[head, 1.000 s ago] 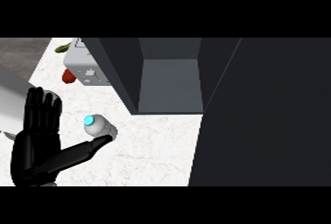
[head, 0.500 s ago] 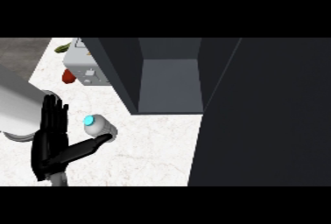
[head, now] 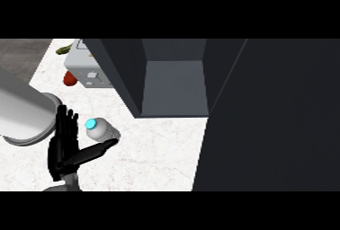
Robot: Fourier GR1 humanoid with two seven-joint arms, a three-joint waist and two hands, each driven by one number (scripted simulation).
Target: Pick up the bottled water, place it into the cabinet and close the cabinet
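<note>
Moving in since a second ago, the left hand (head: pixel 68 148) is now reaching beside the water bottle (head: pixel 100 129), fingers straight and together, thumb just under it. That bottle is standing on the worktop (head: pixel 156 148) before the open cabinet (head: pixel 174 81). Probably light, smooth and slippery; wrapping its body below the cap looks best.

You are looking down at a kitchen: a white marble counter (head: pixel 153 148), a dark open cabinet (head: pixel 172 85) standing on it, and at the back left a small grey appliance (head: pixel 90 67) with produce (head: pixel 69 78) beside it.
</note>
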